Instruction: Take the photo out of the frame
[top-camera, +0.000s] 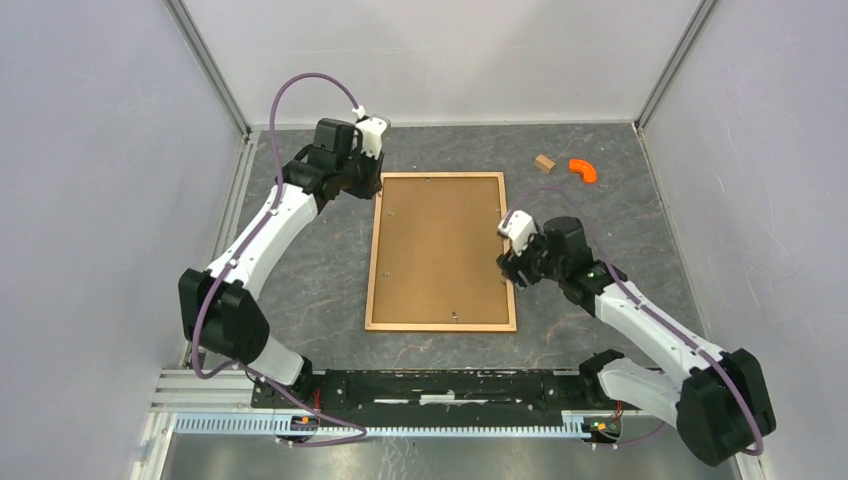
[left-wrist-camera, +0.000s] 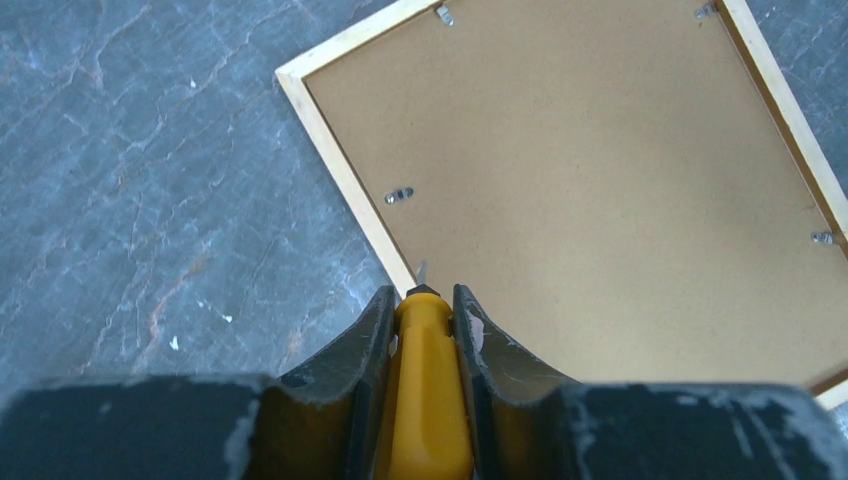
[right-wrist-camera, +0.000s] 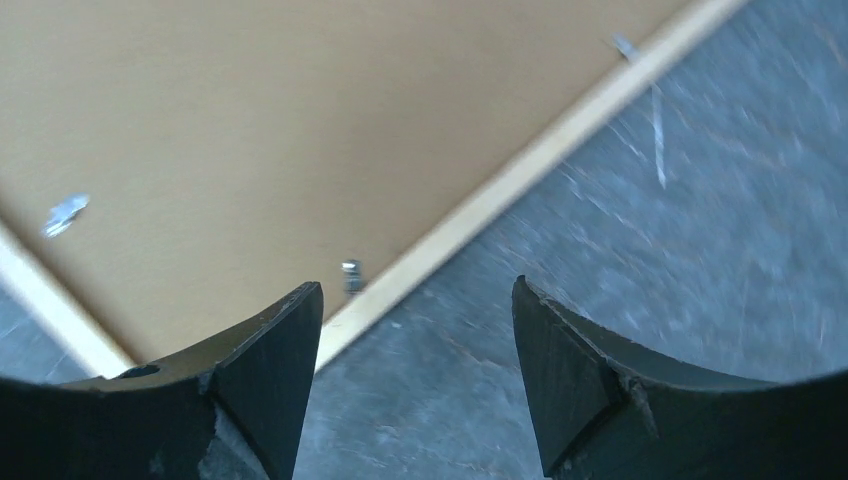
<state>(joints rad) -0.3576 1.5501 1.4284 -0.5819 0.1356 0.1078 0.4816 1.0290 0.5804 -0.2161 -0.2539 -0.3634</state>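
Note:
The frame (top-camera: 372, 260) lies face down on the table, its thin wooden border around a plain brown backing board (top-camera: 440, 250). The photo is hidden beneath that board. At the frame's far left corner, my left gripper (top-camera: 372, 185) is shut on a yellow-handled tool (left-wrist-camera: 428, 390). The tool's metal tip points at the frame's border (left-wrist-camera: 340, 170), close to a small metal clip (left-wrist-camera: 398, 195). My right gripper (right-wrist-camera: 415, 290) is open and empty above the frame's right edge (right-wrist-camera: 520, 180). One finger is over the board and the other over the table, with a clip (right-wrist-camera: 351, 275) just ahead.
A small wooden block (top-camera: 544, 163) and an orange curved piece (top-camera: 583, 170) lie on the table at the back right. Pale walls close in the table on three sides. The arms' mounting rail (top-camera: 430, 385) runs along the near edge.

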